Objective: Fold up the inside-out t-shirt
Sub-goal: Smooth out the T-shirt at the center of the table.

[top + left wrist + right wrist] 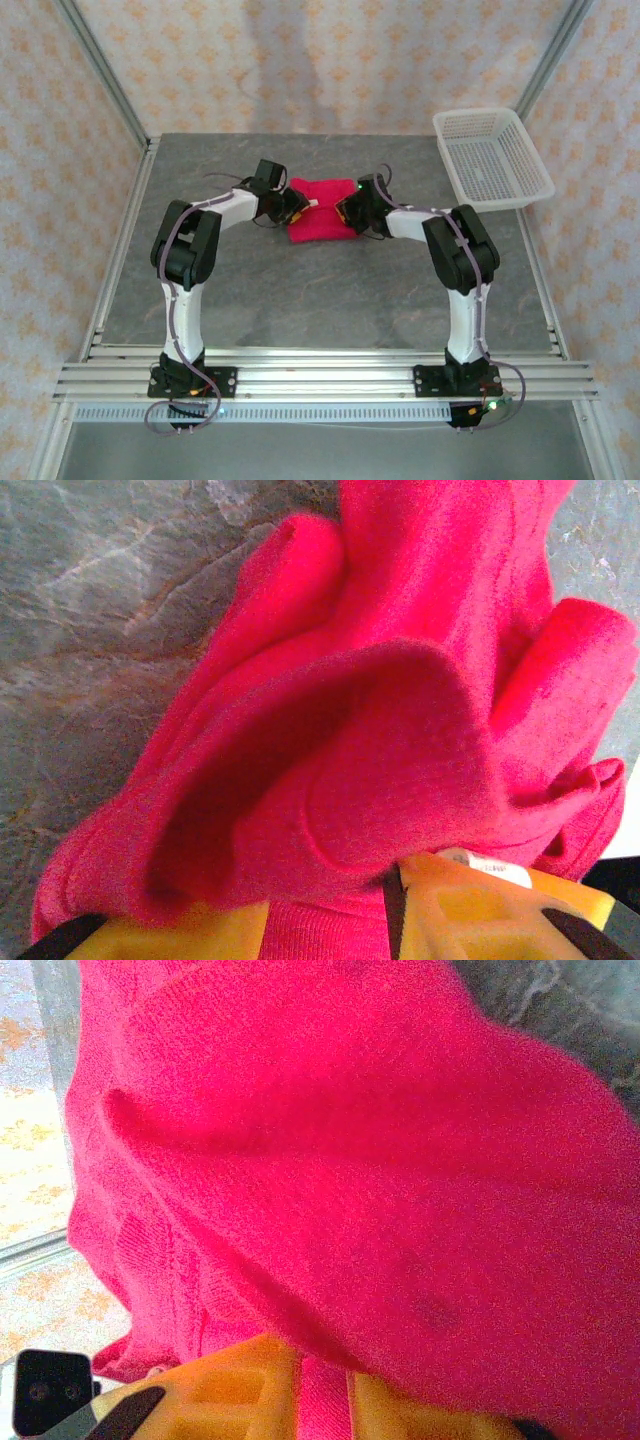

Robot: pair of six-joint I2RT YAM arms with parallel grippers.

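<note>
Left gripper [392, 905] and right gripper [322, 1380], each at the fabric of the inside-out t-shirt [322, 228], folded mid-frame on the table [250, 290]. Possible trouble: cloth slipping from a shallow pinch under pull, skewing the fold.

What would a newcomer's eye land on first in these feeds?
The crimson t-shirt lies folded in the middle of the grey table. The left gripper and right gripper flank it from either side, their yellow fingers at the cloth. A white mesh basket sits at the far right corner.
</note>
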